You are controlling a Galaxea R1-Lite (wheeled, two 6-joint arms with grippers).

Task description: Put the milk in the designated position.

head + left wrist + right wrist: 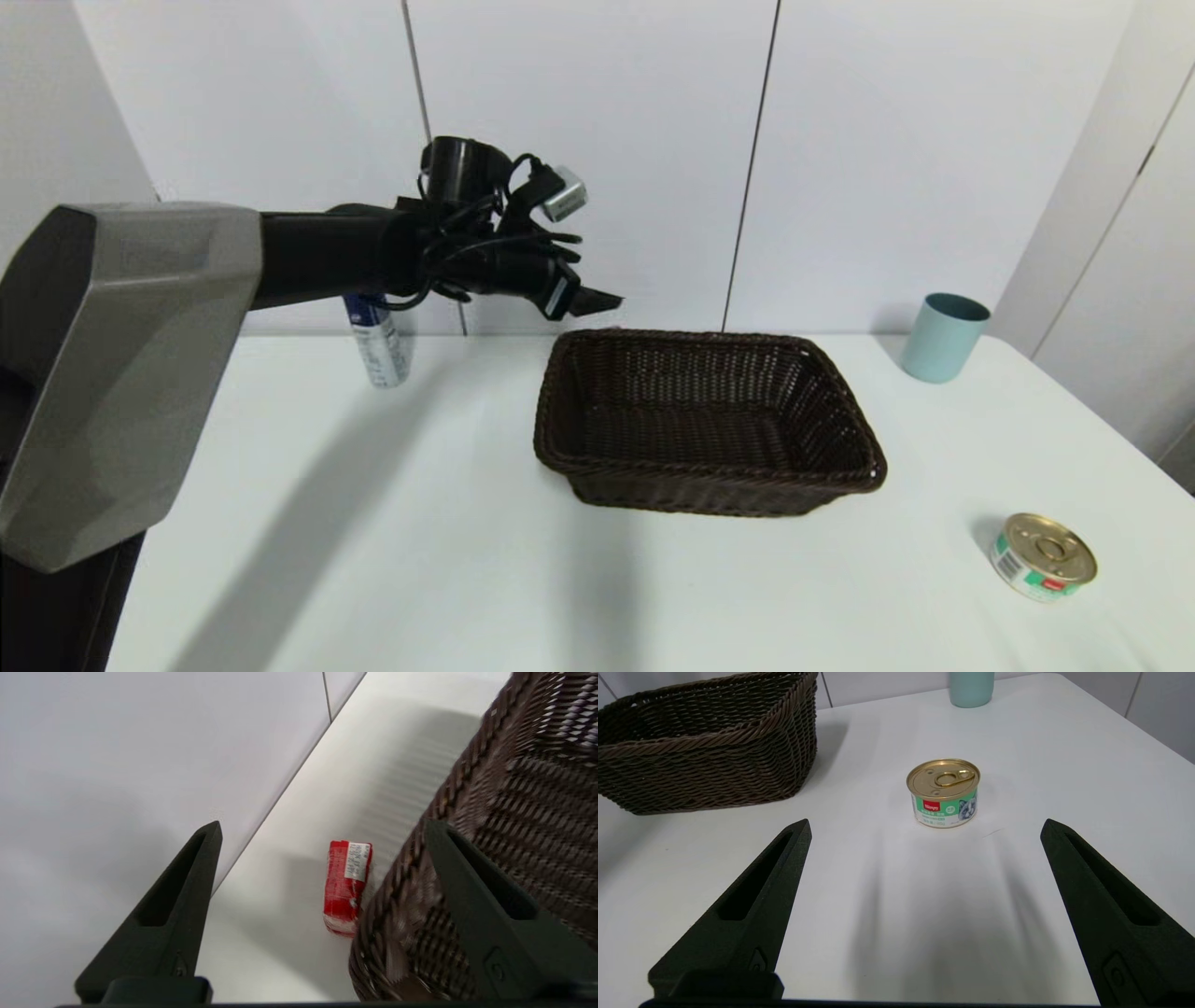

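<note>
The milk point(347, 886) is a small red box with a white label. It lies on the white tabletop point(420, 523), just beside the outer wall of the brown woven basket point(709, 420), between the basket and the back wall. The basket is bumpy, has four sides, and nothing shows inside it. The left end effector point(322, 830) hangs high above the milk, spread wide and holding nothing. The right end effector point(924, 826) is also spread wide, low over the tabletop near a round tin point(943, 792) with a shiny gold lid.
</note>
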